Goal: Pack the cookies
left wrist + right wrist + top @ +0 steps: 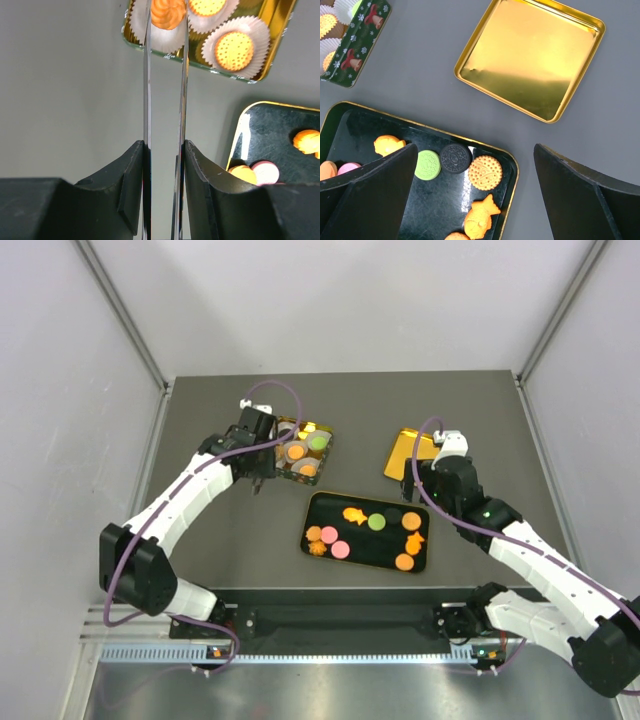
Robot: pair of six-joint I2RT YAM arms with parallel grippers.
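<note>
The cookies in the black tray are likely light and brittle, so pinch each gently across its rim; your right gripper is spread wide and empty, while the left gripper shows a narrow gap, holding an orange swirl cookie.

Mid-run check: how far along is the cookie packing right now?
Done: several paper cups in the tin already hold cookies. In hand: an orange swirl cookie in the left tool; the right tool hangs open over the black tray, the left tool sits at the tin's edge. Left: about ten cookies on the tray, and the gold lid lies off.
</note>
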